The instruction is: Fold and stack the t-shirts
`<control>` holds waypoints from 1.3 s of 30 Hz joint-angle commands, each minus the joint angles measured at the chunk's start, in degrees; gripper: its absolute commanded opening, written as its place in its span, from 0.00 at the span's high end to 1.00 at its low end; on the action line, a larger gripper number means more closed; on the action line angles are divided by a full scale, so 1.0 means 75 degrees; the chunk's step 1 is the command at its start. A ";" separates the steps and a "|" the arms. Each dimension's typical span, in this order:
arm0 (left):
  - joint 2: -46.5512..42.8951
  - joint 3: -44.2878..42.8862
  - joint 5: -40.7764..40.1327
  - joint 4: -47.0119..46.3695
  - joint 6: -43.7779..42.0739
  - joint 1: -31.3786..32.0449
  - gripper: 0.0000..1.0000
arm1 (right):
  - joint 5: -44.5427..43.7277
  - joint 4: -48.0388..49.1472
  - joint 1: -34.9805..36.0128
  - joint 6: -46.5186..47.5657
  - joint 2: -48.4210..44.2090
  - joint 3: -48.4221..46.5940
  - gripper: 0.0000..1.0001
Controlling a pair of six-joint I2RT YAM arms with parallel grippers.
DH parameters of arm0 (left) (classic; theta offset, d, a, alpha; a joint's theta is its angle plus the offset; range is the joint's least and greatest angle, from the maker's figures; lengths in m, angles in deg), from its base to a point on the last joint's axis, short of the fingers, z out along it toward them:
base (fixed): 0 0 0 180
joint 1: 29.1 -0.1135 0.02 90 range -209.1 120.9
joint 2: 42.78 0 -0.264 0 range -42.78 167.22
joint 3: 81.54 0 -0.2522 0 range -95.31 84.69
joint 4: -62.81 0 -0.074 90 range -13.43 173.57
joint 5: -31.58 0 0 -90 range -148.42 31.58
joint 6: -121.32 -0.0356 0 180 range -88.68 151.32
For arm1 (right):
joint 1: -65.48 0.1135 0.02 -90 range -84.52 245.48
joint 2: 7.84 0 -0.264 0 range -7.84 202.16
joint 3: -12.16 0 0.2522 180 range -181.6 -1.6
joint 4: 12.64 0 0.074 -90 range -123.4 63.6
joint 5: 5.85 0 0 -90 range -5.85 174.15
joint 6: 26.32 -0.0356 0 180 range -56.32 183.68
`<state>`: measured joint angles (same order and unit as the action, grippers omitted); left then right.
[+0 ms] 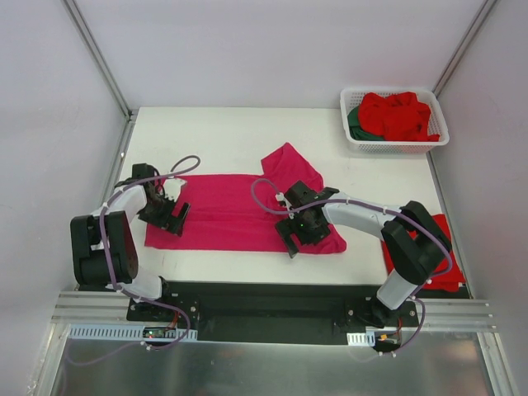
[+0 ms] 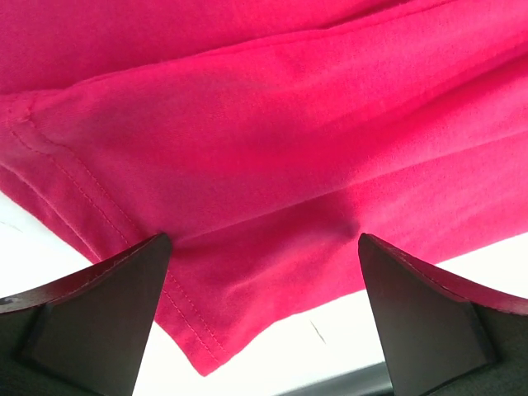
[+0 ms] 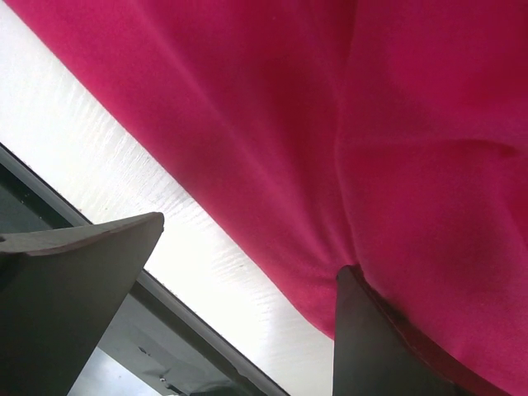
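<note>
A magenta-pink t-shirt lies folded into a long band across the middle of the table, one sleeve sticking up at the back. My left gripper is open over the shirt's left end; in the left wrist view the hemmed corner of the t-shirt lies between the spread fingers. My right gripper is open at the shirt's near edge towards the right. In the right wrist view one fingertip presses on the cloth and the other hangs over bare table.
A white slotted basket at the back right holds bright red shirts over a dark green one. Another red shirt lies at the right edge beside the right arm. The table's near edge meets a black rail.
</note>
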<state>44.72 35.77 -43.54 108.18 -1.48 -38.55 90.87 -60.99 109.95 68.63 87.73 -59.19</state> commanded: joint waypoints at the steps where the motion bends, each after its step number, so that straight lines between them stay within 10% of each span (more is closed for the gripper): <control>1: -0.0626 0.0464 -0.0272 0.0753 -0.0115 -0.0076 0.01 | 0.0158 -0.0556 0.0036 -0.0062 -0.0004 0.0002 0.04; 21: -0.1671 -0.1418 0.0208 0.2030 0.0212 -0.0076 0.01 | -0.1490 -0.1283 0.0844 -0.0508 -0.1082 -0.1438 0.04; 39: -0.0546 -0.2278 0.2212 0.1573 0.0998 -0.0029 0.01 | -0.4481 0.2713 0.0915 -0.0145 0.0429 -0.0853 0.02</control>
<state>42.10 19.59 -31.15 120.10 4.91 -38.55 66.04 -47.46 116.44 66.81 90.55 -65.37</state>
